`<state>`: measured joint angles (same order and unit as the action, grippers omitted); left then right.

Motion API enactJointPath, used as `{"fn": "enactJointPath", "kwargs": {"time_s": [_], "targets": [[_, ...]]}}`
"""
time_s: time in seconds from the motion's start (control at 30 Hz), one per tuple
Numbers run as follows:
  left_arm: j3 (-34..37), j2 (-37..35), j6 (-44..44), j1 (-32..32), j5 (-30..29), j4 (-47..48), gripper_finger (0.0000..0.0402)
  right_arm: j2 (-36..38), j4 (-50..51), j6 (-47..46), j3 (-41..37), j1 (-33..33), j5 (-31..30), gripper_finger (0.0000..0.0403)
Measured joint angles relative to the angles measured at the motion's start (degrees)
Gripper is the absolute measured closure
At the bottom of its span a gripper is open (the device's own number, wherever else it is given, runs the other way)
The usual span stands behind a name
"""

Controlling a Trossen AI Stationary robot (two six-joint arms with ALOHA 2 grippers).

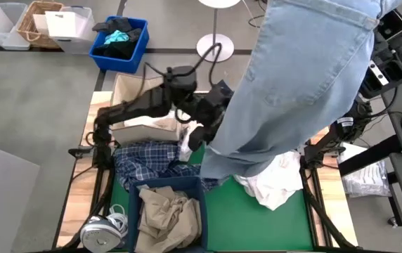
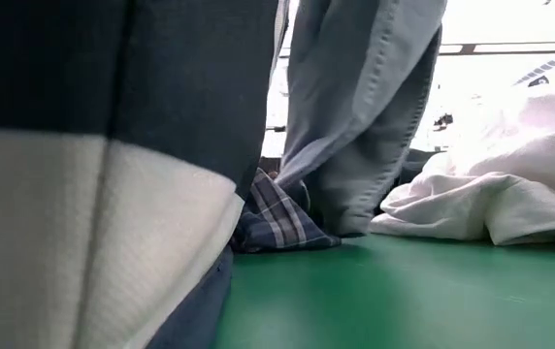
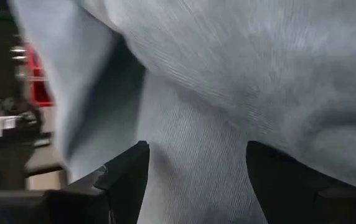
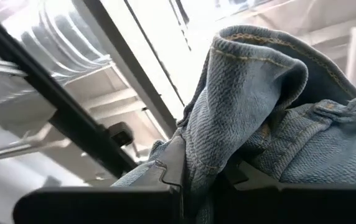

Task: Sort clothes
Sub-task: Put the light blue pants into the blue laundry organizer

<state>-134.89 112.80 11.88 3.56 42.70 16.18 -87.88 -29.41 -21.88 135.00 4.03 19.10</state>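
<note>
- Right gripper (image 4: pixel 196 186) is clamped on the light blue denim (image 1: pixel 306 77) at a hem/seam fold; my right wrist view shows cloth pinched between the jaws. It's raised high, so the denim hangs as a long drape with its lower end down on the green mat (image 1: pixel 257 218) near mat centre.
- Left gripper (image 3: pixel 193 180) has its fingers apart, right up against the hanging denim around mid-tabletop. Nothing gripped that I can see.
- Plaid shirt (image 1: pixel 148 165) lies bunched toward the mat's left side, with the denim's lower end touching or overlapping it in the low view. White shirts (image 1: pixel 275 183) are heaped toward the mat's right side.
- Tan trousers (image 1: pixel 166 211) are already in the blue bin (image 1: pixel 134 211) at the near edge. A cardboard box (image 1: pixel 127 91) holding a pale garment sits at the far left.
- Risks I see:
  - The right grip is a narrow pinch on one fold, and denim weight could pull it free.
  - A dragging tail may snag the plaid shirt and pull it along.
  - If I close left now, I may grab a single layer and twist the drape.
  - The drape hides much of the high view, so placement is half blind.
</note>
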Motion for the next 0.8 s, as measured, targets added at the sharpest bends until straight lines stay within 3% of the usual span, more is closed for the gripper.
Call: {"fn": "enactJointPath", "kwargs": {"time_s": [0.13, 0.27, 0.33, 0.4, 0.57, 0.67, 0.8], "targets": [[0.0, 1.7, 4.4, 0.0, 9.9, -7.2, 0.0164, 0.6, -0.9, -1.0, 0.0, 0.0, -3.9, 0.0379], [0.0, 1.8, 8.9, 0.2, 11.1, -19.4, 0.0185, 1.2, -5.0, -1.5, 0.0, 0.0, -6.2, 0.0379], [0.0, 1.1, 10.0, 0.8, 8.4, -23.1, 0.0197, 1.4, -7.3, -2.7, 0.0, 0.0, -7.9, 0.0379], [0.0, -0.6, 10.1, 1.8, 1.4, -22.1, 0.0208, 1.4, -9.9, -5.8, 0.0, 0.0, -9.0, 0.0379], [-0.1, -6.9, 2.7, 4.3, -17.4, -7.8, 0.0229, 1.6, -10.5, -9.6, 0.0, 0.0, -6.5, 0.0379], [-0.1, -9.6, -2.5, 4.6, -19.1, -2.1, 0.0236, 2.1, -8.0, -9.8, 0.0, 0.0, -2.2, 0.0379], [-0.1, -12.4, -5.6, 4.5, -19.3, 2.4, 0.0239, 3.0, -3.1, -9.1, 0.0, 0.1, -1.7, 0.0379]]}}
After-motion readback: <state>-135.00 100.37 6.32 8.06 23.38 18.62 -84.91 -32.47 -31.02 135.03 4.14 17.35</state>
